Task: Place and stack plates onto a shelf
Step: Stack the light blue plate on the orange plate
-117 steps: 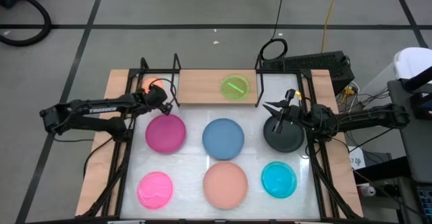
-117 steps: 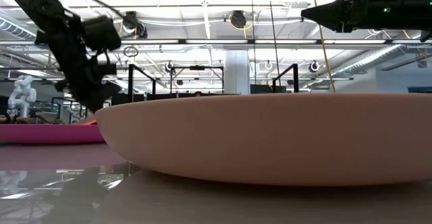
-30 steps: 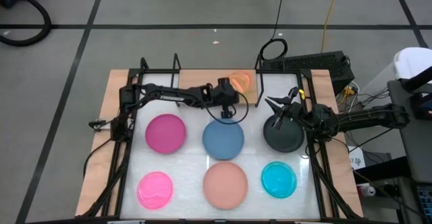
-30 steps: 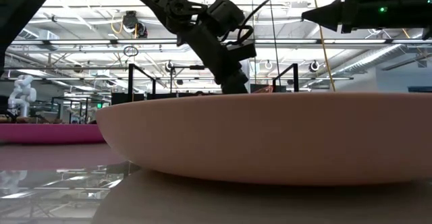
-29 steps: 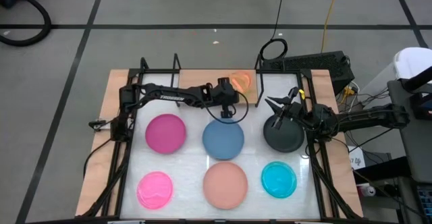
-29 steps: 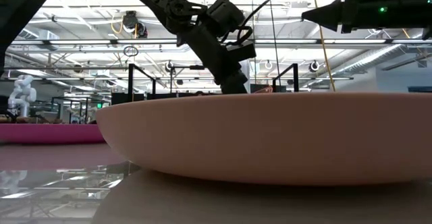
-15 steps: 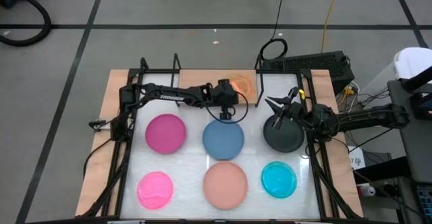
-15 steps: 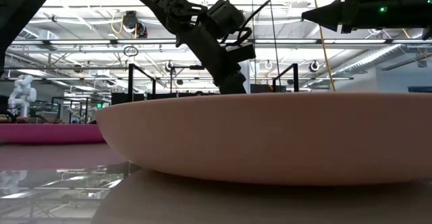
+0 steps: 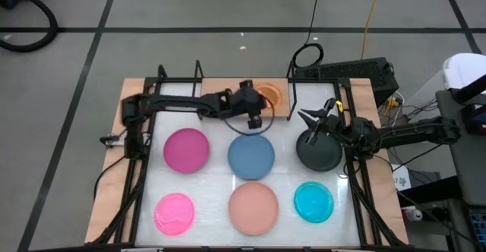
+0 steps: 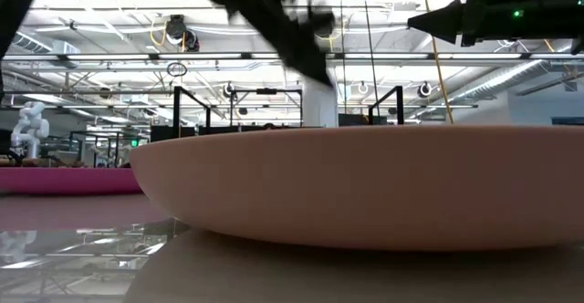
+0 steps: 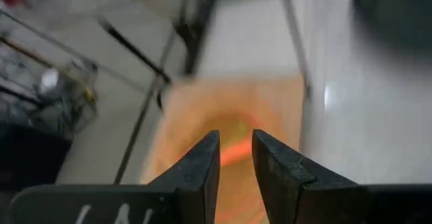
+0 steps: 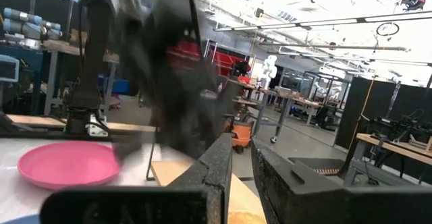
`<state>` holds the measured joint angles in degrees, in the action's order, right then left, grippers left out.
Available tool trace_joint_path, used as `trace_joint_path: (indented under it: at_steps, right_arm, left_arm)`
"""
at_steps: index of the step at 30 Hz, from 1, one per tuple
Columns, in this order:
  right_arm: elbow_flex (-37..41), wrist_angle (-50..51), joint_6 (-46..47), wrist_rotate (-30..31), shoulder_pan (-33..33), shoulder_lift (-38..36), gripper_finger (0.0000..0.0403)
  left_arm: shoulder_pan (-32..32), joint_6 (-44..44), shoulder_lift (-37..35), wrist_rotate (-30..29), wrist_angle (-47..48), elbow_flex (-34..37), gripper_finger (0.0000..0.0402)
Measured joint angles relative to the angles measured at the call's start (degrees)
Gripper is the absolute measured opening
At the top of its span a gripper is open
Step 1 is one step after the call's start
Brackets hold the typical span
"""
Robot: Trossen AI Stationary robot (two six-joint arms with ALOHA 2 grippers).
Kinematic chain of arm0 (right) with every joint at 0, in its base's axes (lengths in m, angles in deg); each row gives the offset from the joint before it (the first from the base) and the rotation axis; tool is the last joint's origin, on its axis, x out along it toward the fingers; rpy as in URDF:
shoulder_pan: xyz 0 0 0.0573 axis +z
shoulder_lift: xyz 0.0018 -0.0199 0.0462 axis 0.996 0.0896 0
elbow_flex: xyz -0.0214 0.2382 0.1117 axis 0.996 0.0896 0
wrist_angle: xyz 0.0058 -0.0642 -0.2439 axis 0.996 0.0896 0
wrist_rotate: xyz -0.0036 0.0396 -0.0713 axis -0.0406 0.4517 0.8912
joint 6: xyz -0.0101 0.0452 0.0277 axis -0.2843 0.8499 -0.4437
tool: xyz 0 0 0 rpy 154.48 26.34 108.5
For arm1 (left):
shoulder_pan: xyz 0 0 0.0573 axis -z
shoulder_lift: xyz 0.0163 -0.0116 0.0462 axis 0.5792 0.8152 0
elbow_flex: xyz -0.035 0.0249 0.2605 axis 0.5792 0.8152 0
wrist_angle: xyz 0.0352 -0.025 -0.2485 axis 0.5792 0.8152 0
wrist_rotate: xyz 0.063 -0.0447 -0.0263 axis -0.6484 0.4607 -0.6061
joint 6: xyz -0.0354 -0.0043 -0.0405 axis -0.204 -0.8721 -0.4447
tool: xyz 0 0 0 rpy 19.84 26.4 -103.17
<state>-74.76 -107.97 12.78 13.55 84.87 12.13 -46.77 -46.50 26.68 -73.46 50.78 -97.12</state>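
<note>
The orange plate (image 9: pixel 269 94) lies flat on the light-brown shelf (image 9: pixel 216 99), near its right end. No green plate shows. My left gripper (image 9: pixel 258 101) hangs above the shelf just left of the orange plate, open by a narrow gap (image 11: pixel 236 137), and the orange plate (image 11: pixel 234 158) shows blurred below it. My right gripper (image 9: pixel 302 117) hovers raised (image 10: pixel 412 17) over the far-left rim of the black plate (image 9: pixel 319 153), fingers slightly open. The magenta (image 9: pixel 187 149), blue (image 9: pixel 251 155), pink (image 9: pixel 175 212), salmon (image 9: pixel 254 208) and cyan (image 9: pixel 314 202) plates rest on the white tabletop.
Black rod uprights (image 9: pixel 199 77) stand along the shelf and at its right end (image 9: pixel 289 92). The salmon plate (image 10: pixel 365 184) fills the low view. Cables and a dark box (image 9: pixel 357 74) lie beyond the table's far right corner. The shelf's left and middle parts are bare wood.
The orange plate, which stood tilted at my left gripper's fingers a second ago, now lies flat on the shelf. My left gripper has left it, risen quickly and drawn back a little toward the table's left. My right arm has kept still.
</note>
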Motion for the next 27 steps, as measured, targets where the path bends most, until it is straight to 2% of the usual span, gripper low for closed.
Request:
trace_joint_path:
  at_steps: [8,11,13,17,21,24,27]
  right_arm:
    - [0.0,1.3,-0.2,0.0,0.0,0.0,0.0043]
    - [0.0,2.0,0.1,0.0,0.0,0.0,0.0043]
    - [0.0,2.1,0.2,0.0,0.0,0.0,0.0043]
    - [0.0,1.6,1.4,0.0,0.0,0.0,0.0043]
    - [0.0,0.8,3.8,-0.2,0.3,0.0,0.0043]
    - [-3.1,4.2,3.1,0.0,1.2,0.0,0.0043]
    - [-11.6,16.5,1.6,0.0,2.0,0.4,0.0043]
  left_arm:
    - [7.3,-2.7,-19.8,-0.9,6.4,2.4,0.0095]
    - [10.1,-3.9,-26.7,-2.9,5.9,8.1,0.0095]
    - [11.3,-6.2,-31.2,-4.8,2.4,14.4,0.0095]
    - [12.8,-10.2,-38.1,-5.4,-19.2,32.8,0.0095]
    - [14.3,-14.5,-39.8,-5.5,-42.8,49.6,0.0095]
    - [15.4,-15.6,-39.9,-5.5,-56.6,57.0,0.0095]
    - [15.9,-16.0,-39.9,-5.6,-60.7,60.3,0.0095]
